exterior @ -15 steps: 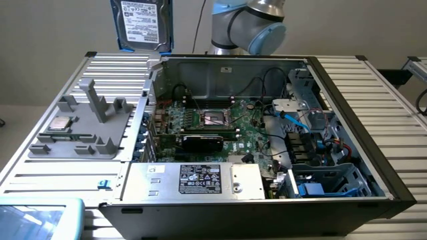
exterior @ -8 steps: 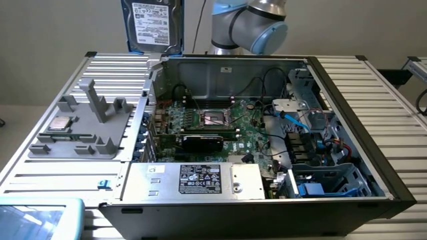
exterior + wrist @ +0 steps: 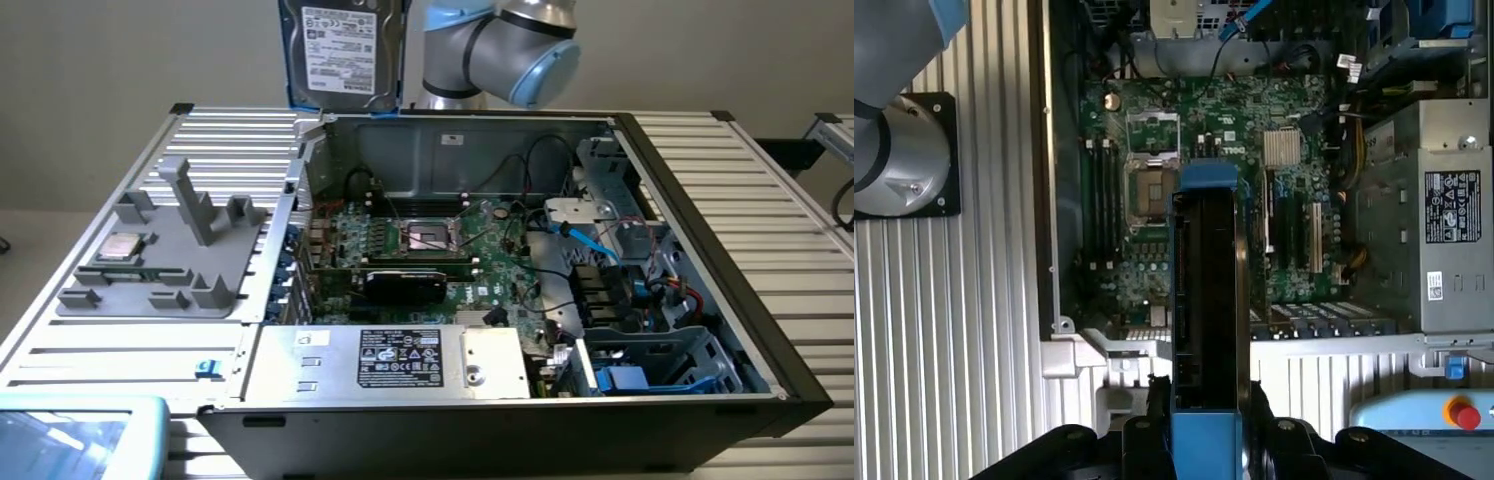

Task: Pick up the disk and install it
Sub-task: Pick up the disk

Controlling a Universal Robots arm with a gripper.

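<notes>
Exterior view, starting from its left: a grey plastic fixture tray (image 3: 160,275) lies on the ribbed white tabletop (image 3: 761,190), and a small square silver chip (image 3: 123,247) sits in it. Further right, high over the rear wall of the open black computer case (image 3: 467,440), hangs the disk (image 3: 344,50). It is a flat silver-grey metal hard drive with a white printed label and bright blue plastic rails, held upright in the air and touching nothing below it. Next to it is the silver and light-blue robot arm (image 3: 514,45). Inside the case, the green motherboard (image 3: 441,250) lies in the middle. A large grey metal box with a black-and-white sticker (image 3: 400,360) sits along the near side. At the exterior view's right stands a grey metal drive cage (image 3: 667,350).

The wrist view looks along the disk (image 3: 1204,290) edge-on above the motherboard. The tool (image 3: 1204,425) is clenched on the disk, with a black finger (image 3: 1154,410) pressed against each broad face.

The pick-up looks complete, since the disk is lifted and firmly held. Installing it is not yet done: the disk sits in no bay and is well apart from the drive cage.
</notes>
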